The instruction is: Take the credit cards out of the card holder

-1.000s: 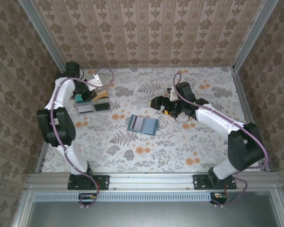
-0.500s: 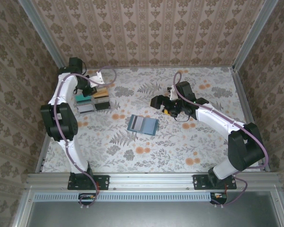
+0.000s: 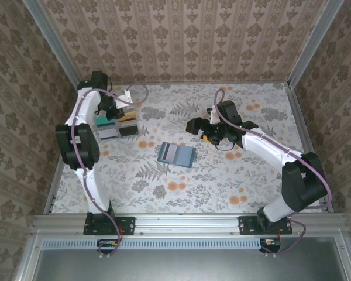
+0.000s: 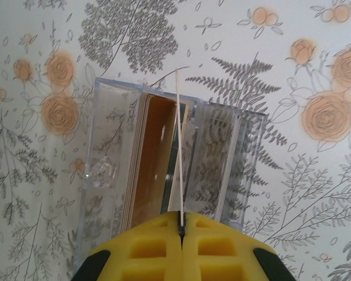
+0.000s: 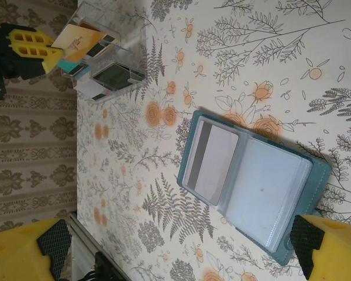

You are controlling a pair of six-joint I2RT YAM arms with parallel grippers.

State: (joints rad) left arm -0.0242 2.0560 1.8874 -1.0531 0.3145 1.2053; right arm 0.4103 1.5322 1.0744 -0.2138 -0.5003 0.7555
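And the left arm keeps swinging. Over the last second its elbow has tucked in and the left gripper (image 4: 181,229) has slid a little nearer the card holder (image 3: 175,154), ending up over the clear box (image 4: 99,117) that sits to the holder's left and beyond it. Its jaws are pressed together on a tan-orange card (image 5: 79,40), which stands on edge, so the wrist camera catches only a thin pale line. The card's long axis points straight out from the fingers, down toward the box's slots. I'd say that's one card out and about to be filed, so the job is partway done, not finished. The holder itself lies opened flat, inner faces up, its long axis running left to right across the table with a slight skew. A grey card (image 5: 213,164) with a dark stripe sits in its left pocket, lengthwise across the holder's own length. The right gripper (image 3: 194,126) hangs just right of the holder and beyond it, jaws spread wide, holding nothing, and it hasn't budged.
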